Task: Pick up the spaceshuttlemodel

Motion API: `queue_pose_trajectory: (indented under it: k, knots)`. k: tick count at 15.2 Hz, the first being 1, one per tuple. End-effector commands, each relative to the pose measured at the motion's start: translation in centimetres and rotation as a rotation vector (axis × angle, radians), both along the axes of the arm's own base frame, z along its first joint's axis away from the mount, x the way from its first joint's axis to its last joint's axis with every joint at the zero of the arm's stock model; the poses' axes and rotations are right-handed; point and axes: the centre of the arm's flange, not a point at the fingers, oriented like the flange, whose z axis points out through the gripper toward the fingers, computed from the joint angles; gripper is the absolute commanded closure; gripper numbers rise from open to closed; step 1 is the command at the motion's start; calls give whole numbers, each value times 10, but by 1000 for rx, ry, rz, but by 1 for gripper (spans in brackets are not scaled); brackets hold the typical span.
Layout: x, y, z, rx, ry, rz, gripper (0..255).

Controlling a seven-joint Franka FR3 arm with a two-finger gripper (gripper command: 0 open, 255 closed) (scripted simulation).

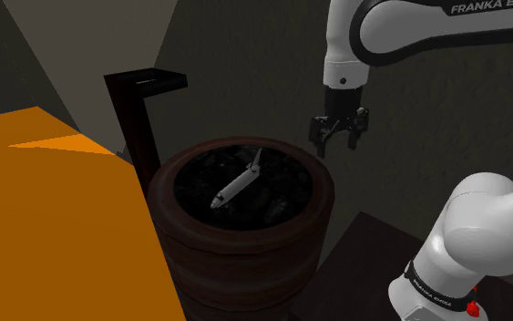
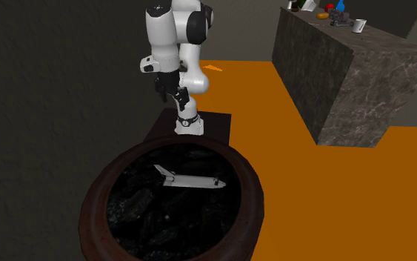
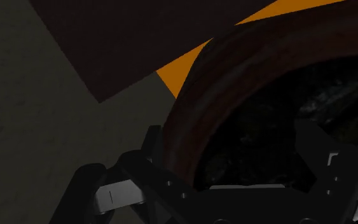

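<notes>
Hanging just above the rim of the round dark-brown tub (image 1: 245, 264), on the side nearest the stand (image 2: 215, 127), the black gripper (image 1: 340, 139) holds its fingers spread on nothing, while the white space shuttle model (image 1: 239, 185) lies flat near the tub's middle on black lumps (image 1: 282, 178), possibly coal.

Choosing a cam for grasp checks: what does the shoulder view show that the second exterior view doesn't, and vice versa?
Shoulder view adds: a black L-shaped post standing behind the tub, plus the FRANKA lettering on the arm.
Second exterior view adds: a stone-look counter block with small items on top, off to that view's right.
Both: the white shuttle model lying flat on the dark contents of the round brown tub, and the open tool hanging in the air near the tub's rim, clear of the model.
</notes>
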Motion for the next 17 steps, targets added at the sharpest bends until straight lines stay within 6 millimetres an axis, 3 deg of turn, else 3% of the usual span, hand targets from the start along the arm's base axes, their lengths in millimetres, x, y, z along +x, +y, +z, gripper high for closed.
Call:
queue_pose_trajectory:
  k: [1,9,17]
  knots:
    - [11,16,-10,7,-15,-99,0]
    - [75,73,-48,29,-71,-462,0]
    - [157,104,-81,52,-127,-825,0]
